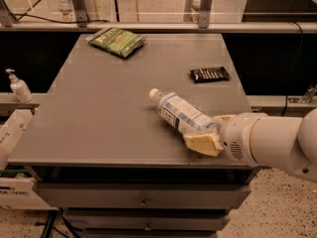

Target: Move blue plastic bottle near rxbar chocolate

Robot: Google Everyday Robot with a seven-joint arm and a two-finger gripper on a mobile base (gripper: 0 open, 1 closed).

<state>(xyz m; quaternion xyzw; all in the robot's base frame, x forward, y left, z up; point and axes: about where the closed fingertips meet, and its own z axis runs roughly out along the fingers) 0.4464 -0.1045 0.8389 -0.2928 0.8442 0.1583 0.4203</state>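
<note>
The blue plastic bottle (pixel 182 114) lies on its side on the grey table (pixel 109 103), white cap pointing up-left, base toward the front right. My gripper (pixel 208 133) reaches in from the right, and its tan fingers (pixel 202 143) sit on either side of the bottle's base end. The white arm fills the lower right. The rxbar chocolate (pixel 210 74), a flat black bar with white lettering, lies near the table's right edge, beyond the bottle.
A green crinkly snack bag (pixel 117 40) lies at the table's far left corner. A small white pump-top bottle (pixel 19 86) stands on a ledge left of the table. Drawers sit below the table's front edge.
</note>
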